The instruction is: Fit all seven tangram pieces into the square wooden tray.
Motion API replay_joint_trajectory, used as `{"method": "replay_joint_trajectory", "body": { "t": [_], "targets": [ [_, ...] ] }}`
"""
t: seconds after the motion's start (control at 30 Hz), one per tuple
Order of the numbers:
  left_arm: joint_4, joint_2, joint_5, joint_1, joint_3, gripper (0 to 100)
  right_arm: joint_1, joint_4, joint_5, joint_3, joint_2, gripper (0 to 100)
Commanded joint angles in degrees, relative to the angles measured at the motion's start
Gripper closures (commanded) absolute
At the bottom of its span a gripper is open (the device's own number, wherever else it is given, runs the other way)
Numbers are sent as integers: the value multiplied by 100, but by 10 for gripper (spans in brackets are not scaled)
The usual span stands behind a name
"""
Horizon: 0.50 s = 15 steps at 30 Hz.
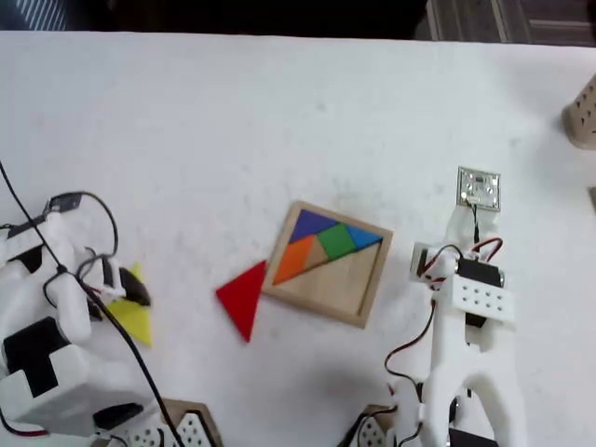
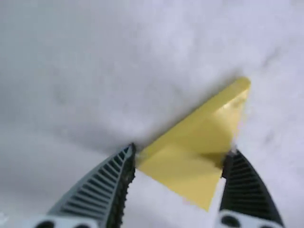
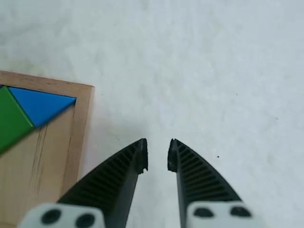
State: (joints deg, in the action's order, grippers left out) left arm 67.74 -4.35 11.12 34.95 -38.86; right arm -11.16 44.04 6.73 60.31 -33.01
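A: So which step is being worked on here?

B: Looks like the pickup of the yellow triangle [image 2: 194, 142]. It's pinched across two edges by the left end effector [image 2: 179, 159], down at the near-left of the tabletop [image 1: 279, 112], well apart from the tray [image 1: 315, 307]. Whether it's been lifted clear of the surface can't really be told tbh.

A: And everything else?

B: A bit further in, the red triangle [image 1: 242, 296] is laid flat just beside the tray's left corner, maybe touching it. Inside the tray, the far half is taken up by the purple piece [image 1: 312, 223], orange piece [image 1: 293, 259], green piece [image 1: 337, 239] and blue piece [image 1: 365, 237]. The near half is bare wood. The right end effector [image 3: 157, 154] is hung over the tabletop just beside the tray's right rim. Its fingers are nearly pressed together with a thin gap, and nothing is held.

A: So what's called for next?

B: Going by that, only the two big triangles are left to place. The yellow one would need to be carried across, turned so it matches the bare half, then set down flat inside the rim. The red one is parked right on that route, so it should be passed over, not bumped.
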Motion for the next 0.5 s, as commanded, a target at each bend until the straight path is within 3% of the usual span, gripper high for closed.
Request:
{"method": "replay_joint_trajectory", "body": {
  "t": [0.0,0.23,0.47],
  "targets": [
    [0,-84,35,-163,44,985,57,-66,53,-35,-154,918],
    [53,-84,26,-163,53,970,48,-66,53,-35,-163,918],
    [800,-84,0,-224,589,970,48,-66,53,-35,-163,918]
  ]
}}
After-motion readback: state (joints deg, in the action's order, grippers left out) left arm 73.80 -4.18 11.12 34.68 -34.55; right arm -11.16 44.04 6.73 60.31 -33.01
